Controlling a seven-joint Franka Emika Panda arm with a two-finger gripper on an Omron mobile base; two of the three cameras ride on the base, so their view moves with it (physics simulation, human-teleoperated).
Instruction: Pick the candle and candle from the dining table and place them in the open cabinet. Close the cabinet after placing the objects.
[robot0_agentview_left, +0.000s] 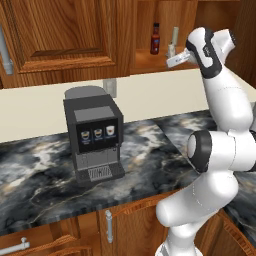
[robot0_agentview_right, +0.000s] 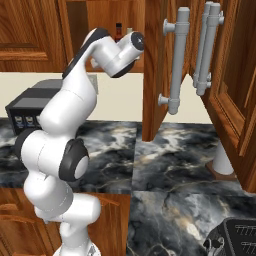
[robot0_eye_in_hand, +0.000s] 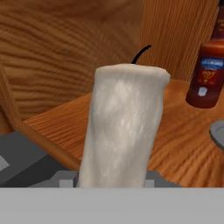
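Kitchen; wood cabinets (robot0_agentview_left: 65, 35), marble counter (robot0_agentview_left: 40, 170), coffee machine (robot0_agentview_left: 95, 135).

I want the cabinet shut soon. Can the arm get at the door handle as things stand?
Probably not yet. The pincer is up at the open cabinet shelf, closed on the short candle, so it would have to set that down before going for the silver bar handle.

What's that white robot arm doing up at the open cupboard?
The arm is reaching into the open cabinet, and its gripper is holding a stubby candle upright over the wooden shelf. A red bottle with a dark cap already stands further back on that shelf, with a thin candle next to it. The cabinet door is open. A coffee machine sits on the marbled counter below.
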